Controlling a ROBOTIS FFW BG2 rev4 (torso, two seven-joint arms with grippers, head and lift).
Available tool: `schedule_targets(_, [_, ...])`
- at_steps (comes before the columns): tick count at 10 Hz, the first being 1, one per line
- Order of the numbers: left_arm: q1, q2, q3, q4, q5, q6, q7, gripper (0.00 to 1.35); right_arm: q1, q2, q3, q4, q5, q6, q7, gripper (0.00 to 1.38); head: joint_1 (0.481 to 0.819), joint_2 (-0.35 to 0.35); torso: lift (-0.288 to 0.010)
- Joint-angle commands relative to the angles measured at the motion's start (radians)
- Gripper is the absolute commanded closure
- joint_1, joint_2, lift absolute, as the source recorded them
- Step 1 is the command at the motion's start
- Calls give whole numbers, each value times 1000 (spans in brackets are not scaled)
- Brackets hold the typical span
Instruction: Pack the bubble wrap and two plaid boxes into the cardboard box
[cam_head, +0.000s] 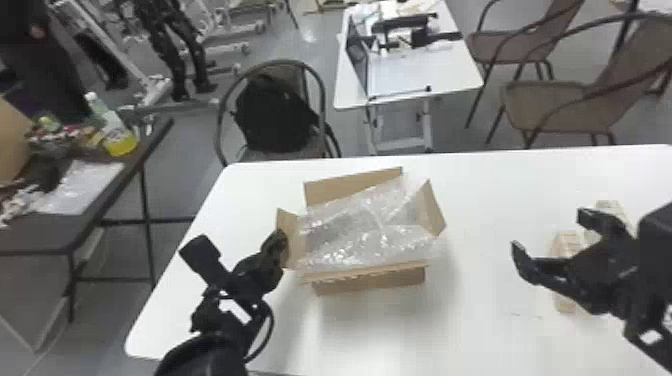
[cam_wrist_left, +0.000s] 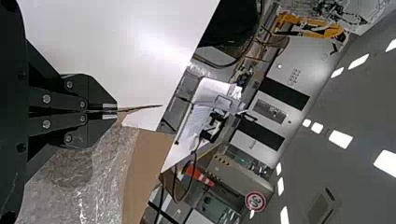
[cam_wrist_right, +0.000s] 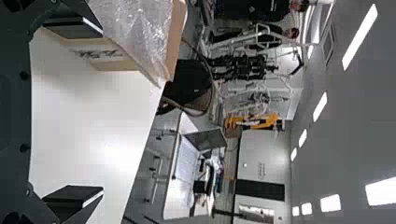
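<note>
On the white table (cam_head: 500, 200), the cardboard box (cam_head: 370, 284) sits with its flaps spread outward, and the bubble wrap (cam_head: 370, 232) fills its mouth, so the inside of the box is hidden. The wrap is clear, crinkled and glossy, with bright glints along its folds; single bubbles are hard to make out. The box is plain matt brown, with dark markings on one side in the right wrist view, partly cut off by a finger.

At the box's left side, the left gripper (cam_head: 281, 240) is clenched on the left flap (cam_head: 287, 218), a thin sheet seen edge-on between the fingers in the left wrist view. The gripper covers part of that flap in the head view.

Toward the table's right side, the right gripper (cam_head: 549, 231) is released, its hooked black fingers well apart with nothing between them. Behind it in the head view are the two plaid boxes, one nearer (cam_head: 564, 242) and one farther (cam_head: 607, 206), both pale beige and partly covered by the gripper. Their plaid pattern is faint, and whether they touch each other cannot be told.

Beyond the table, a rounded black bag (cam_head: 272, 115) rests on a chair (cam_head: 220, 120) with a curved metal frame.
</note>
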Motion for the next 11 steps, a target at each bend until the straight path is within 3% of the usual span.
schedule_targets(1, [7, -4, 19, 0, 2, -3, -2, 1214, 116, -1, -77, -16, 4, -128, -20, 116, 695, 256, -50])
schedule_targets(5, [13, -4, 28, 0, 8, -1, -11, 1216, 248, 8, -166, 47, 23, -191, -115, 116, 695, 185, -50])
schedule_targets(7, [13, -4, 28, -1, 11, 0, -14, 1214, 223, 28, -192, 140, 21, -209, -139, 116, 695, 153, -50])
schedule_targets(11, [12, -4, 23, 0, 17, 2, -14, 1216, 86, 42, -168, 331, 64, -211, -150, 116, 695, 131, -50])
